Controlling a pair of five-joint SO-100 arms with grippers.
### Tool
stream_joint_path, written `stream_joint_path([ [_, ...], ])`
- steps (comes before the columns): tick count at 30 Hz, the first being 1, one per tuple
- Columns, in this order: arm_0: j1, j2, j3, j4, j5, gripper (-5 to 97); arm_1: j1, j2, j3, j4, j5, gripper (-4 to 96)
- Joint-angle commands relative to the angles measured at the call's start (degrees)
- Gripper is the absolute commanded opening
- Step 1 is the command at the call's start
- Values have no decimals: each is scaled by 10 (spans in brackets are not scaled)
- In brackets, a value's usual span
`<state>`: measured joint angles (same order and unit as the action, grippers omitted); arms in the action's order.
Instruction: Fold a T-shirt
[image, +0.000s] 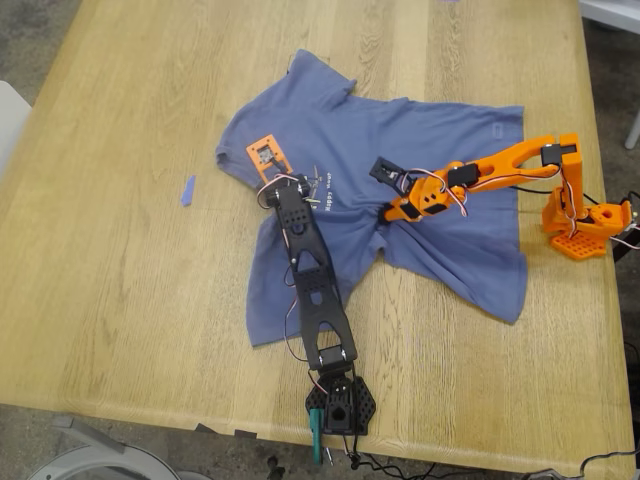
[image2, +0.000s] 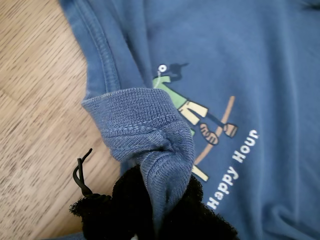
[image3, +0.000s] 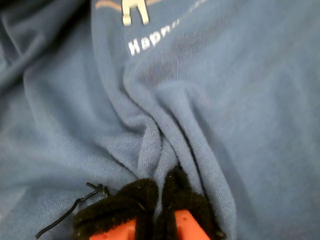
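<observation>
The slate-blue cotton T-shirt (image: 400, 190) lies rumpled on the pale wooden table (image: 120, 260); my first gripper (image2: 160, 210) pinches its ribbed collar, my second gripper (image3: 160, 200) pinches a ridge of cloth; all the views show the "Happy Hour" print; a small blue tape scrap (image: 188, 190) lies well apart.

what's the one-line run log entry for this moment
stage: gathering | T-shirt: spread on table, rumpled | my first gripper: shut on collar rib | my second gripper: shut on mid-shirt fold | folded: not yet
</observation>
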<state>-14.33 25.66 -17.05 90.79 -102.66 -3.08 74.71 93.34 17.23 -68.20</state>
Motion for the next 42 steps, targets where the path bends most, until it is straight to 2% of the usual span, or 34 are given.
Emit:
stream_joint_path([
  [1,18,136,-22,8,4,-1,8,45,-70,21,-5,1],
  [10,41,193,-21,20,6,-1,20,46,-198,104,-12,1],
  [17,95,237,-20,22,8,-1,31,46,-230,121,-12,1],
  [31,213,307,-20,41,10,-1,98,48,-184,73,-11,1],
  [42,366,294,-20,26,11,-1,160,49,-120,14,-5,1],
])
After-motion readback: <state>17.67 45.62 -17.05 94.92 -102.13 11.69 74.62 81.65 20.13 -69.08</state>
